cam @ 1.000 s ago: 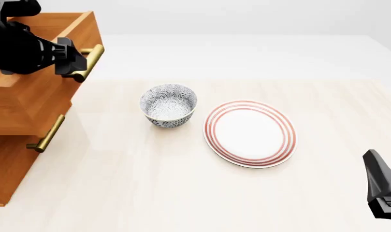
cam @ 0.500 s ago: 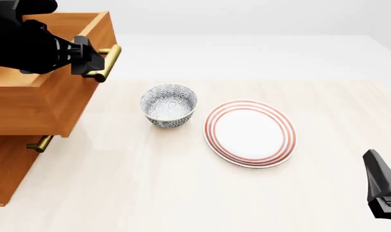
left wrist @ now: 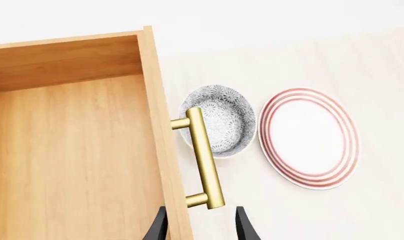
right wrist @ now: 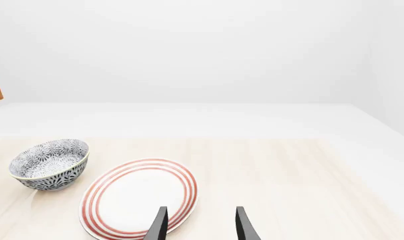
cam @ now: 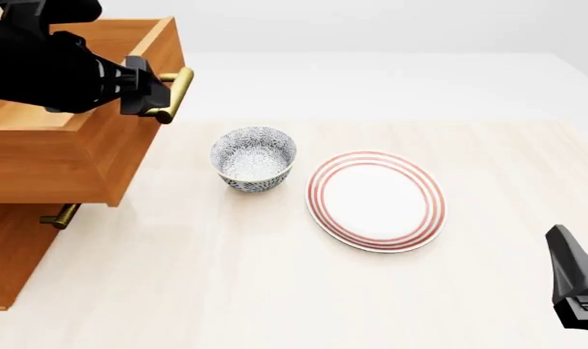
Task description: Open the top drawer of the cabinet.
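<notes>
The right gripper (cam: 577, 291) hangs near right, fingers parted and empty. Mid-table sit the plate (cam: 376, 201) and, to its left, the bowl (cam: 254, 158). Far left, the left gripper (cam: 150, 92) is at the brass handle (cam: 174, 94) of the top drawer (cam: 66, 156), which juts rightward from the cabinet (cam: 8, 251).

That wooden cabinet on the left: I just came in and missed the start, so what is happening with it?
The left gripper is at the brass bar handle of the orange-brown wooden top drawer, which stands well out of the cabinet. Whether it grips the bar cannot be told. The right gripper hangs open and idle over the table, near the red-ringed white plate and the patterned blue-and-white bowl.
</notes>
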`<action>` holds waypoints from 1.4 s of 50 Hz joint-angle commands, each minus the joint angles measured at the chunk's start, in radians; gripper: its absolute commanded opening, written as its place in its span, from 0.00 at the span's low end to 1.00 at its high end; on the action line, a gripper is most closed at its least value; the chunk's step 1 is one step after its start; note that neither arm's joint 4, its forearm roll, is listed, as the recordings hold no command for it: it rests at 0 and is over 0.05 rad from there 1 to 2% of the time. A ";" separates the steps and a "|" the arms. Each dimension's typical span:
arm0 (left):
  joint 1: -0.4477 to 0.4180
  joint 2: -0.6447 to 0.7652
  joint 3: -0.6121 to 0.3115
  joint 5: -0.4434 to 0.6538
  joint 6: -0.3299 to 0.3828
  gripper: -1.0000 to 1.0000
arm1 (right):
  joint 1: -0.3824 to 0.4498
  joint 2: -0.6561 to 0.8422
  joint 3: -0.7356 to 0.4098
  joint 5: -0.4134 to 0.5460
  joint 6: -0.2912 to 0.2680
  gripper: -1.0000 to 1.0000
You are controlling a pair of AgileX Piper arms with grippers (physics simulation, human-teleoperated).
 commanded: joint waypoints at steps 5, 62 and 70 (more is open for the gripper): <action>-0.043 -0.007 -0.007 0.003 0.042 1.00 | 0.000 0.000 0.000 0.000 0.000 1.00; 0.029 -0.112 -0.140 0.149 0.147 1.00 | 0.000 0.000 0.000 0.000 0.000 1.00; 0.034 -0.124 -0.152 0.152 0.154 1.00 | 0.000 0.000 0.000 0.000 0.000 1.00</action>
